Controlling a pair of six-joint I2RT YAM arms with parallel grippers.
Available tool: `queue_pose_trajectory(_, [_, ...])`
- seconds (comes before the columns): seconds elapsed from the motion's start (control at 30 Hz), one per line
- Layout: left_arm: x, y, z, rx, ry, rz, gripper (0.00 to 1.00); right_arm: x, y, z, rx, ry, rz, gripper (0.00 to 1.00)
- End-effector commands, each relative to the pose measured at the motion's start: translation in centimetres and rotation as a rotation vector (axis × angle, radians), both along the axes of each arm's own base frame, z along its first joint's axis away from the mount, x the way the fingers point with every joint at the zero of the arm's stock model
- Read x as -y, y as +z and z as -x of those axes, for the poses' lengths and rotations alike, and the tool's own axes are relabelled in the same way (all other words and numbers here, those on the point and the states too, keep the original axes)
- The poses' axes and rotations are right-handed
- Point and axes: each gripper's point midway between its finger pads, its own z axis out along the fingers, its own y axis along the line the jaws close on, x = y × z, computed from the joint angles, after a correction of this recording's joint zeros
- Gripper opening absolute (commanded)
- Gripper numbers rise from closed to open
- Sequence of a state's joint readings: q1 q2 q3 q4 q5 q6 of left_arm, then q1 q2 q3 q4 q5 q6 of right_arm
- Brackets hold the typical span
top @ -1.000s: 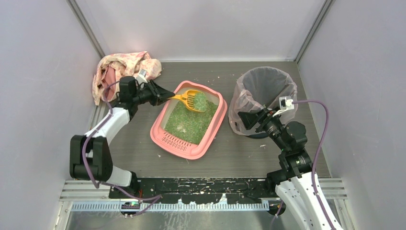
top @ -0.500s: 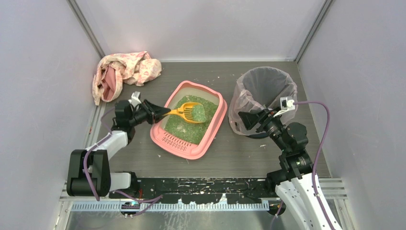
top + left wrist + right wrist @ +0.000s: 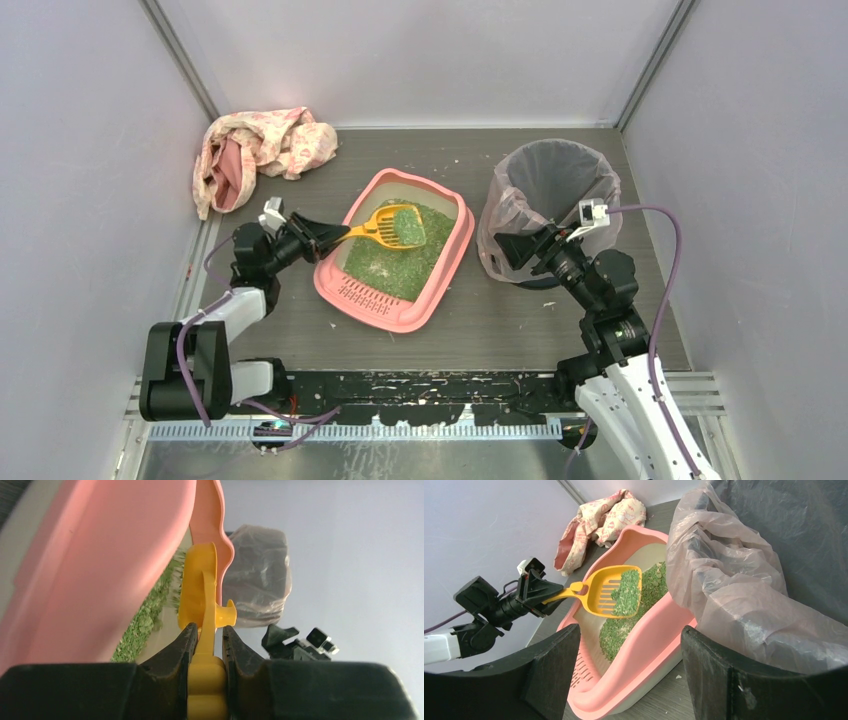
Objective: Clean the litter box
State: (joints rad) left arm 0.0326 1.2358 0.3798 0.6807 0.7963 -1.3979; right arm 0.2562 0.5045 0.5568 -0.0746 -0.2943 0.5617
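Your left gripper [image 3: 328,233] clamps the yellow slotted plastic scoop [image 3: 385,229], heaped with green granules [image 3: 410,226], above the shallow pink plastic litter box [image 3: 452,262], which lies between your arms. Right of the box stands the dark round bag-lined bin [image 3: 512,212], with your right gripper [image 3: 512,247] spread wide and empty just beside it. A crumpled pink cloth [image 3: 262,145] lies beyond the box's far-left corner.
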Motion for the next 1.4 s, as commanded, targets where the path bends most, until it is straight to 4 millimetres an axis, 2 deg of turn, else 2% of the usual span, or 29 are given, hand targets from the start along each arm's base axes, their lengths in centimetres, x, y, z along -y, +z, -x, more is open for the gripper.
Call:
queue_pose_trajectory(0.0, [0.0, 0.8, 0.0, 0.079, -0.001, -0.052, 0.0, -0.1, 2.0, 0.1, 0.072, 0.004, -0.033, 0.78])
queue_pose_trajectory(0.03, [-1.4, 0.6, -0.3, 0.075, 0.03, -0.046, 0.0, -0.1, 2.1, 0.2, 0.075, 0.007, -0.031, 0.78])
queue_pose_trajectory(0.07, [-1.6, 0.6, -0.3, 0.078, 0.027, -0.041, 0.0, -0.1, 2.2, 0.2, 0.076, 0.008, -0.029, 0.78])
queue_pose_trajectory(0.13, [-1.2, 1.0, -0.2, 0.085, -0.008, 0.005, 0.0, 0.0, 2.3, 0.3, 0.083, 0.005, -0.025, 0.78])
queue_pose_trajectory(0.2, [-1.7, 1.1, -0.4, 0.098, 0.014, 0.048, 0.0, 0.0, 2.2, 0.2, 0.079, 0.0, -0.018, 0.78])
queue_pose_trajectory(0.33, [0.6, -0.3, -0.4, 0.069, -0.03, 0.07, 0.0, -0.1, 1.8, 0.0, 0.07, 0.005, -0.026, 0.78])
queue_pose_trajectory(0.43, [-1.1, -0.1, -1.0, 0.098, 0.015, 0.117, 0.0, -0.2, 2.0, 0.1, 0.072, 0.009, -0.029, 0.78])
queue_pose_trajectory(0.5, [0.7, 0.4, -0.8, 0.117, -0.033, 0.148, 0.0, -0.1, 1.9, 0.1, 0.073, 0.004, -0.027, 0.78])
queue_pose_trajectory(0.53, [0.8, 0.5, -0.7, 0.128, -0.029, 0.164, 0.0, 0.0, 1.8, 0.1, 0.071, 0.001, -0.024, 0.78])
queue_pose_trajectory(0.57, [-0.1, 0.3, -1.0, 0.129, -0.002, 0.169, 0.0, 0.0, 1.8, 0.0, 0.068, -0.002, -0.018, 0.78])
queue_pose_trajectory(0.6, [-0.5, -0.1, -1.1, 0.123, 0.01, 0.163, 0.0, 0.0, 1.8, 0.1, 0.064, -0.002, -0.015, 0.78])
queue_pose_trajectory(0.73, [1.0, -0.2, -0.8, 0.127, -0.048, 0.147, 0.0, 0.1, 2.0, 0.2, 0.071, -0.004, -0.012, 0.78])
queue_pose_trajectory(0.8, [0.2, 0.0, -0.8, 0.13, -0.041, 0.138, 0.0, 0.1, 1.8, 0.2, 0.065, -0.005, -0.008, 0.78])
queue_pose_trajectory(0.93, [1.2, 2.2, 0.0, 0.173, -0.073, 0.134, 0.0, 0.1, 1.8, 0.1, 0.067, -0.003, -0.016, 0.78])
queue_pose_trajectory(1.0, [0.6, 2.8, 0.2, 0.189, -0.056, 0.084, 0.0, 0.0, 1.7, 0.0, 0.061, 0.002, -0.015, 0.78])
queue_pose_trajectory(1.1, [0.9, 2.0, 0.8, 0.13, -0.056, -0.024, 0.0, -0.2, 1.8, 0.2, 0.069, 0.01, -0.032, 0.78])
queue_pose_trajectory(1.13, [0.9, 2.5, 1.2, 0.146, -0.051, -0.041, 0.0, -0.2, 1.8, 0.2, 0.068, 0.009, -0.031, 0.78])
queue_pose_trajectory(1.23, [-0.9, 2.7, 1.1, 0.145, -0.02, -0.039, 0.0, -0.2, 2.0, 0.3, 0.07, 0.013, -0.032, 0.78])
queue_pose_trajectory(1.27, [-0.9, 2.9, 1.1, 0.151, -0.022, -0.026, 0.0, -0.2, 2.1, 0.4, 0.074, 0.014, -0.034, 0.78])
queue_pose_trajectory(1.37, [0.6, 3.0, 1.5, 0.154, -0.056, -0.011, 0.0, 0.0, 2.1, 0.6, 0.077, 0.007, -0.03, 0.78])
